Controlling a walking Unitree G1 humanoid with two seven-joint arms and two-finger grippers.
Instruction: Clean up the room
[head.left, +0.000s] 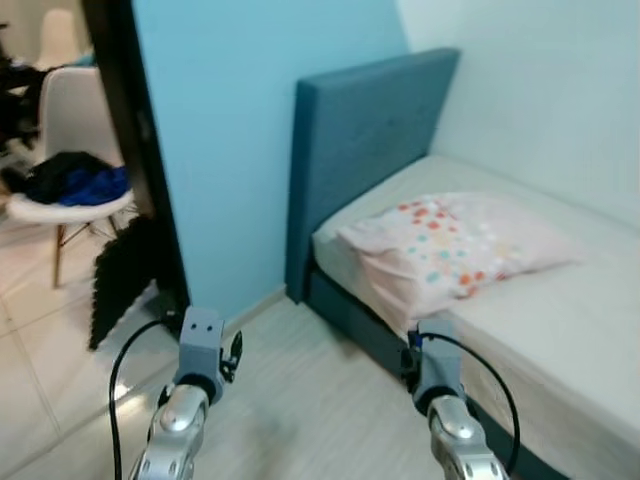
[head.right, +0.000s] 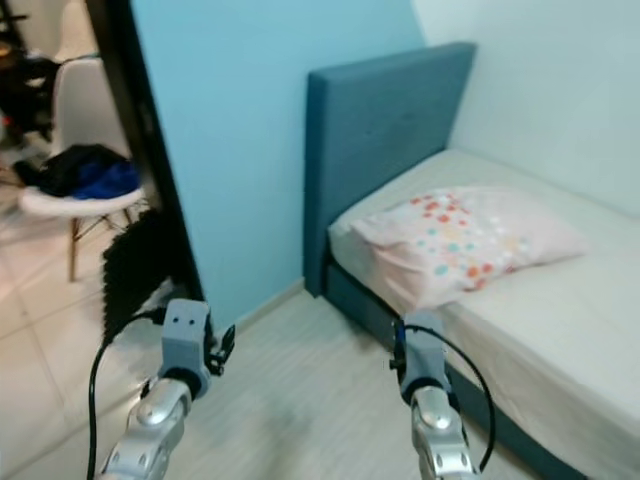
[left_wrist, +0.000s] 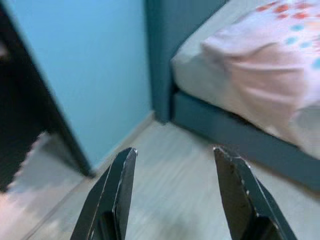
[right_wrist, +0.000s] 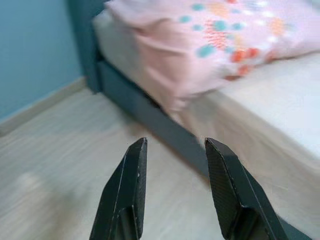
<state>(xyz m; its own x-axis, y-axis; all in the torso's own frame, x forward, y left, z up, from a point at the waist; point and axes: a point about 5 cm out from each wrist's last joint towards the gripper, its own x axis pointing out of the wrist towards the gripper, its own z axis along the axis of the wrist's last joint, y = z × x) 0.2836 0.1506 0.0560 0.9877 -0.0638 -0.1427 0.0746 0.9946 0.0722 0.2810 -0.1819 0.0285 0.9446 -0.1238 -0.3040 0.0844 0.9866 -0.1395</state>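
Both arms fwd, low; left pincer (left_wrist: 175, 192) open, right pincer (right_wrist: 175, 187) open

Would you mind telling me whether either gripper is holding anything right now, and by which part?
Nothing is held: the left gripper and right gripper both have open, empty jaws above the floor.

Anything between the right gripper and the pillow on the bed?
Nothing visible. The right gripper is open over bare floor, pointing at the spotted pillow, which overhangs the mattress edge. Only open floor and the bed frame's side lie ahead.
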